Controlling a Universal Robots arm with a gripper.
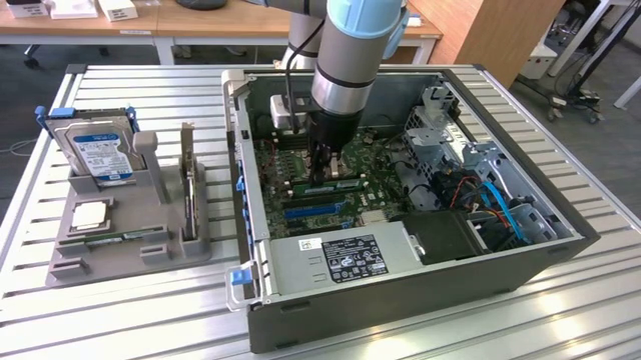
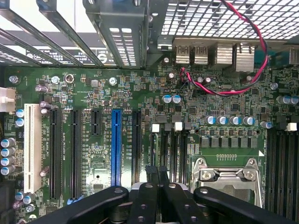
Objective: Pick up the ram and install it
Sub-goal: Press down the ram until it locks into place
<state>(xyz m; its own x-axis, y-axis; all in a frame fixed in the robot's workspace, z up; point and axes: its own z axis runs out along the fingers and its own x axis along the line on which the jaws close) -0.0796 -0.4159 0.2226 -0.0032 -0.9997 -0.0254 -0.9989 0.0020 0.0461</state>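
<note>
From where I'm driving, the pincer is down inside the open PC case, right over the motherboard; its fingers are pressed fully together, and I can't make out anything clamped between them; the tips sit just above the board, beside the memory slots next to the silver CPU socket. The ram looks to be upright at a memory slot on the motherboard in the exterior view, right at the pincer's tips; it's small in that view, so take that loosely.

Room to move is tight; the case walls box the arm in, the power supply sits near the front, the drive cage and its blue cables crowd the exterior view's right, and a red and black wire pair loops over the board near the rear ports. The blue expansion slot and the white slot stand open.

Everything rests on a ribbed metal bench; the grey holder carries a hard drive standing up and a taller card; wooden desks run behind.
</note>
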